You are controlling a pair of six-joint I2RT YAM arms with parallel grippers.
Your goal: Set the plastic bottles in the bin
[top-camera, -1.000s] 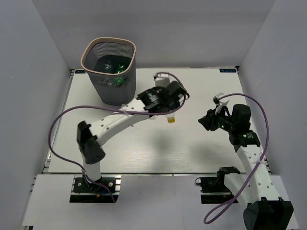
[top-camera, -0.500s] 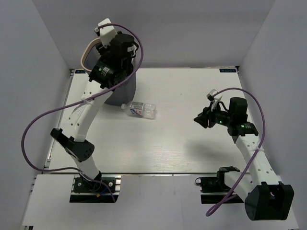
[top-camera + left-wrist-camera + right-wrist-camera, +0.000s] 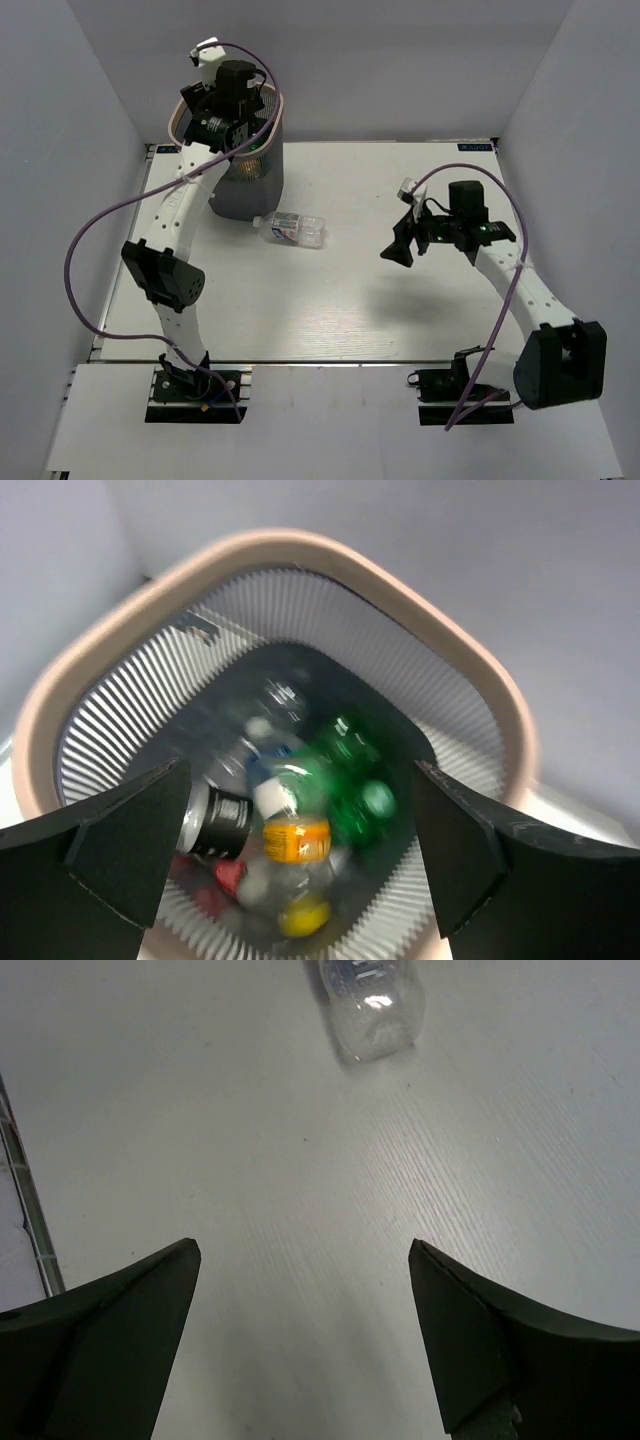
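Observation:
The bin (image 3: 252, 192), dark mesh with a beige rim (image 3: 478, 670), stands at the table's far left. My left gripper (image 3: 222, 120) hangs over its mouth, open (image 3: 302, 770) and holding nothing. Below it a clear bottle with an orange label and yellow cap (image 3: 292, 855) shows blurred among several plastic bottles inside, green ones (image 3: 355, 790) beside it. One clear labelled bottle (image 3: 292, 228) lies on its side on the table just right of the bin. My right gripper (image 3: 395, 250) is open a short way to its right; in the right wrist view the bottle's base (image 3: 372, 1000) lies well ahead of the gripper (image 3: 300, 1245).
The white table (image 3: 330, 300) is walled by grey panels on three sides. A purple cable (image 3: 85, 250) loops off the left arm, another off the right arm (image 3: 470, 180). A metal rail (image 3: 25, 1210) runs along the table edge.
The left arm lifted a yellow-capped bottle from mid-table to above the bin and opened, the bottle now among those inside. The right gripper swung left toward the lying bottle and opened wider.

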